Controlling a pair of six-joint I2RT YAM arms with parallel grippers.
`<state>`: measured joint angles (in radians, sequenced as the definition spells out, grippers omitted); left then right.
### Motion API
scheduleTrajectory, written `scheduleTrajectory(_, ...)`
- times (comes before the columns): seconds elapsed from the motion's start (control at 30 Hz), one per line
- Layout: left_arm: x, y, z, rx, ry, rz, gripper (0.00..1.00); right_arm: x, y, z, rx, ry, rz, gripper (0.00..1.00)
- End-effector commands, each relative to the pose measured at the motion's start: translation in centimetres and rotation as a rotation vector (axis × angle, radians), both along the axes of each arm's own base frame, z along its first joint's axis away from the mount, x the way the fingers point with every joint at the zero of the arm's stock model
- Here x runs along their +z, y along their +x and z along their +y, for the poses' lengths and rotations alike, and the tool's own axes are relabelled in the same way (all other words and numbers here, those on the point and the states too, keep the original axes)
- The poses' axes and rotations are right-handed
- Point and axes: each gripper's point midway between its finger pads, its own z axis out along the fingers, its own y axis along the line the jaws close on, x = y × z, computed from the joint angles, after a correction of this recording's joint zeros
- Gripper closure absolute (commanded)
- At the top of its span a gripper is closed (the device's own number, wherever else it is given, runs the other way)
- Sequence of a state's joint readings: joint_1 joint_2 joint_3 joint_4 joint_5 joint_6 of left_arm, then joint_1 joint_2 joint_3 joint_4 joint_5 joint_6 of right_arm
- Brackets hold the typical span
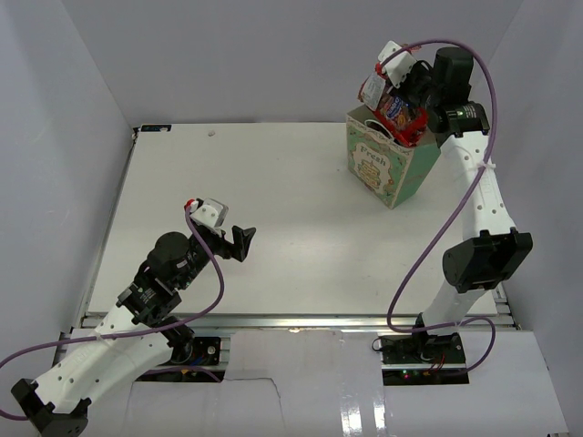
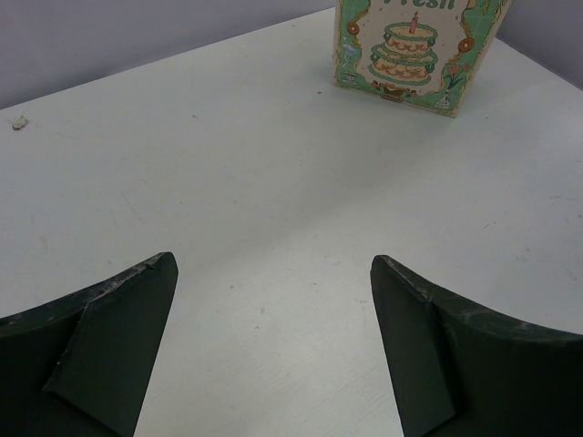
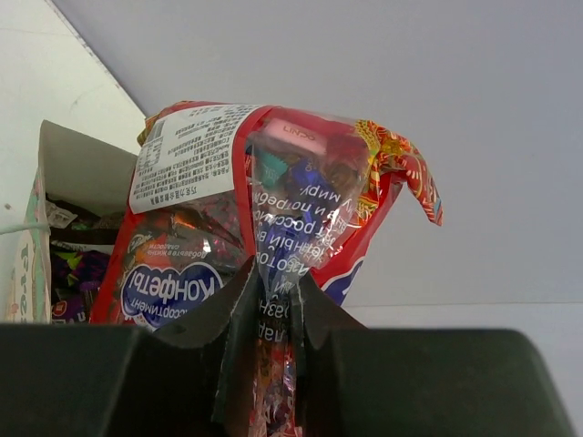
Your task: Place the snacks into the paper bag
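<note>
The pale mint-green paper bag with the "Fresh" cake label stands open at the far right of the table; it also shows in the left wrist view and the right wrist view. My right gripper is shut on the large red crinkly candy bag, holding it over the bag's mouth; the right wrist view shows the pinched film between the fingers. Purple wrappers lie inside the paper bag. My left gripper is open and empty, well above the table at the middle left.
White walls close in the table on the left, back and right. A small crumb lies on the table at the far left. The right arm rises along the table's right edge.
</note>
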<state>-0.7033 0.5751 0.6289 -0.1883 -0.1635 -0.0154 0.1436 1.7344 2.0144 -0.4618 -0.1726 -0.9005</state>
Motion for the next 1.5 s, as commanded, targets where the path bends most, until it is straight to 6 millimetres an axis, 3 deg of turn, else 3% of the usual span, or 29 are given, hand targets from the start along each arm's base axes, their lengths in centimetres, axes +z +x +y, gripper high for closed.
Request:
scheduleTrajectory(0.0, 0.2, -0.1, -0.1, -0.011, -0.002, 0.000, 0.02, 12.1, -3.4, -0.3, 0.007, -0.031, -0.368, 0.92)
scheduleTrajectory(0.57, 0.0, 0.0, 0.0, -0.006, 0.002, 0.003, 0.02, 11.2, -3.1, 0.1, 0.039, -0.210, -0.438, 0.92)
scheduleTrajectory(0.83, 0.1, 0.0, 0.0, -0.003, 0.002, 0.001, 0.02, 9.3, -2.8, 0.6, 0.083, -0.294, -0.445, 0.92)
scheduleTrajectory(1.2, 0.0, 0.0, 0.1, 0.000, 0.004, 0.003, 0.02, 8.3, -3.3, 0.9, 0.115, -0.344, -0.455, 0.92)
scheduleTrajectory(1.47, 0.0, 0.0, 0.1, 0.000, 0.004, 0.003, 0.02, 8.6, -3.0, 0.7, 0.110, -0.388, -0.487, 0.92)
